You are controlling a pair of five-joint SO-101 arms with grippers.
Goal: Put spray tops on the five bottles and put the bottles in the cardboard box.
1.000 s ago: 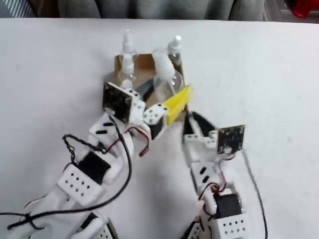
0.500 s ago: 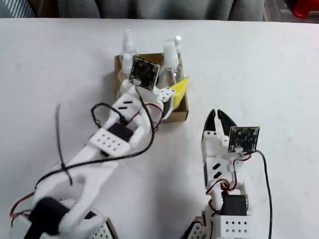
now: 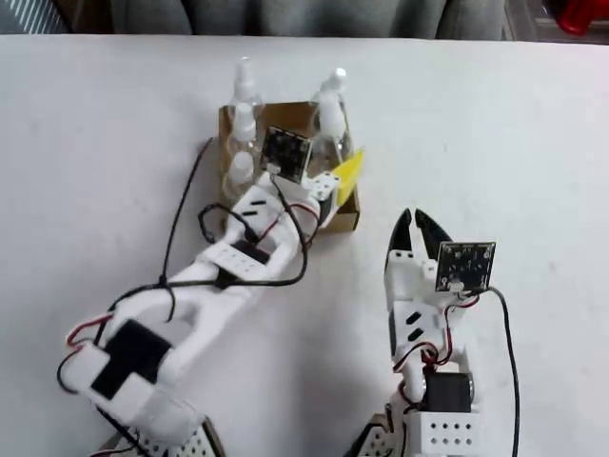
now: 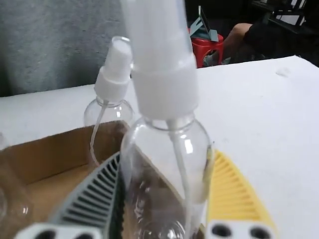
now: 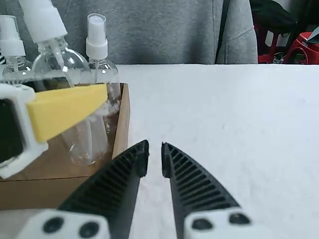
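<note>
White table bears the cardboard box, grey fabric behind it.

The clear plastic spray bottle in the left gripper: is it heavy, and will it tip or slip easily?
The clear plastic spray bottle looks empty, so it is probably light. It is tall under a white spray top, so a push would likely tip it. Its smooth, rounded wall may slip in the left gripper, despite the ribbed pads.
</note>
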